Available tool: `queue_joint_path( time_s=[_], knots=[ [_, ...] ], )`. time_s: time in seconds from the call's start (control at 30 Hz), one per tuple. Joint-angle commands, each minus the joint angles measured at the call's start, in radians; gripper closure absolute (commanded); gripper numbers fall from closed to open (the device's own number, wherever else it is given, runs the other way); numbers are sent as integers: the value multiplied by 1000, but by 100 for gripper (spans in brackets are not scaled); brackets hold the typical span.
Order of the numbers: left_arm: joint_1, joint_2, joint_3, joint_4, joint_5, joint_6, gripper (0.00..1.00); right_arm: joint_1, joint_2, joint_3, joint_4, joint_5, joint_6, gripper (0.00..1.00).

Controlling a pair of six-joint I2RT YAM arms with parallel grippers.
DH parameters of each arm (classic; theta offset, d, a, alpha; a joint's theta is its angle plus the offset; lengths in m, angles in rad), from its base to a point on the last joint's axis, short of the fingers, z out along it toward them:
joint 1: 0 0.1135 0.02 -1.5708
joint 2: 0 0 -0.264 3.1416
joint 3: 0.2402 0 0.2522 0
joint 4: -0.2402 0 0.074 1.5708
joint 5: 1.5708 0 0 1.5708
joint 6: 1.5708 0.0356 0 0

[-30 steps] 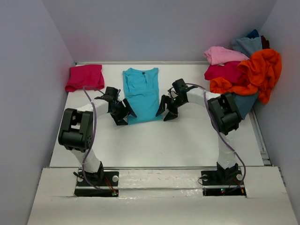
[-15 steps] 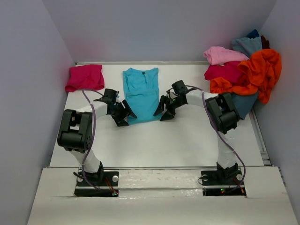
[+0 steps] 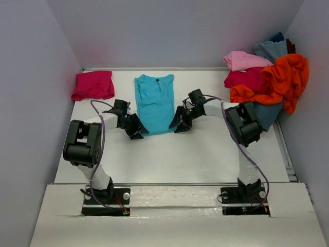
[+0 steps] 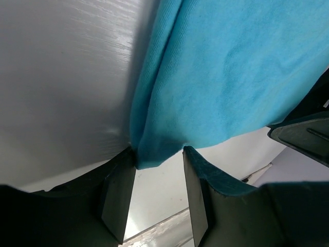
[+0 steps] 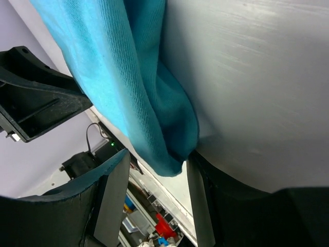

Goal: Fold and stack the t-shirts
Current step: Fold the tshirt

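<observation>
At the near hem of the turquoise shirt (image 3: pixel 154 103), the left pincer (image 3: pixel 138 131) sits at the left corner and the right pincer (image 3: pixel 178 125) at the right corner, both low against the surface (image 3: pixel 195 154). In each wrist view the fingers stand apart with a corner of cloth between them and a gap beside it, so neither is clamped yet. The matched placement looks meant for lifting both corners together, probably to carry the hem toward the collar. The shirt lies flat as a narrow strip, collar at the far end, sleeves apparently tucked in, which suits that fold.

Beyond the turquoise shirt and to its left, a magenta shirt (image 3: pixel 93 85) lies folded in a neat block, likely the start of the stack. Far to the right of the turquoise shirt, an orange shirt (image 3: pixel 288 77), a light pink shirt (image 3: pixel 244 60), a crimson shirt (image 3: pixel 247 78) and a dusty blue shirt (image 3: pixel 271 50) sit in a loose heap, seemingly waiting their turn. No basket or box shows; only the surface carries the shirts.
</observation>
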Motion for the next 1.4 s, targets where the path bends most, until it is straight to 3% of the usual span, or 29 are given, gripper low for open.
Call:
queue_joint_path(
  time_s=[0.0, 0.6, 0.7, 0.73, 0.83, 1.37],
  knots=[
    [-1, 29, -26, -62, -96, 27, 47, 9, 19, -15, 7, 115, -27, 47],
    [-1, 84, 92, -107, -182, 55, 73, 9, -26, -6, -19, 199, -30, 76],
    [-1, 82, 89, -111, -187, 57, 85, 9, -35, -6, -29, 210, -33, 81],
    [-1, 81, 87, -113, -189, 57, 94, 9, -41, -4, -32, 211, -36, 82],
    [-1, 66, 78, -124, -190, 61, 94, 9, -62, -6, -56, 230, -50, 93],
    [-113, -108, -29, -194, -155, 52, 94, 53, -219, -89, -183, 254, -139, 93]
  ],
)
